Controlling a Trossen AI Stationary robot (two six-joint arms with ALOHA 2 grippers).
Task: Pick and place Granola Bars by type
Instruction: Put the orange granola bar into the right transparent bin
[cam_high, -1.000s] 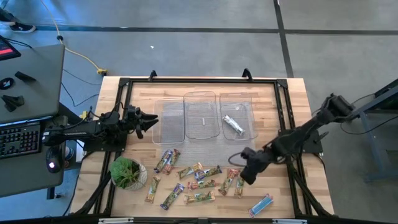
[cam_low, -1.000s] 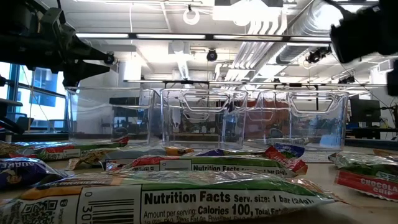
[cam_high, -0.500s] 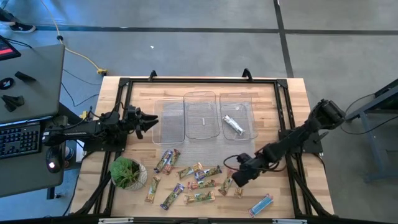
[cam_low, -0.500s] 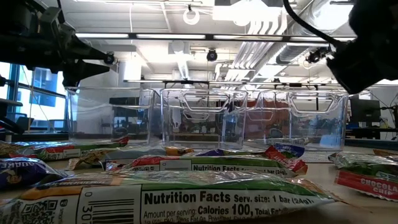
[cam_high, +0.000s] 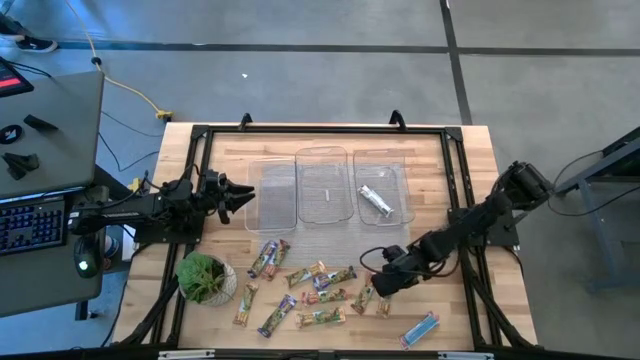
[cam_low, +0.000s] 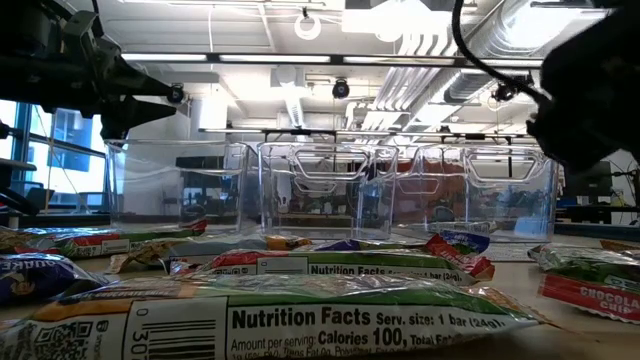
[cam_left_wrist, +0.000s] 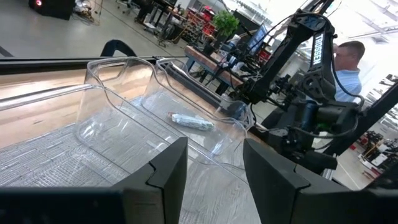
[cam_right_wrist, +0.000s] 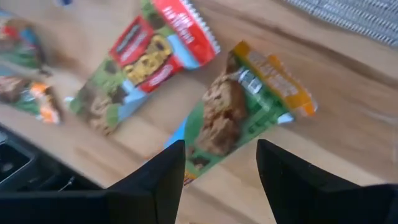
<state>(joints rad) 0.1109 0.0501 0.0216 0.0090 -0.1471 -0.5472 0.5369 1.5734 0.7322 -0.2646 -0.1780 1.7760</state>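
Several granola bars (cam_high: 315, 290) lie loose on the near half of the table, and one blue bar (cam_high: 420, 327) lies apart near the right corner. A pale wrapped bar (cam_high: 375, 200) lies in the right clear tray (cam_high: 398, 170). My right gripper (cam_high: 373, 286) is open and hovers low over the right end of the heap. In the right wrist view its fingers stand on either side of a green and orange bar (cam_right_wrist: 245, 109) without touching it; a green and red bar (cam_right_wrist: 146, 65) lies beside that. My left gripper (cam_high: 243, 196) is open and waits beside the left tray (cam_high: 272, 195).
Three clear trays stand side by side across the table's middle, the middle tray (cam_high: 325, 185) between the others. A potted plant (cam_high: 205, 278) stands at the near left. A black frame (cam_high: 200, 135) runs round the table. A person (cam_left_wrist: 351, 59) shows in the room beyond.
My right gripper has moved toward the table's left and downward, from the right of the heap to just over the green and orange bar at its right end. The bars have stayed where they were.
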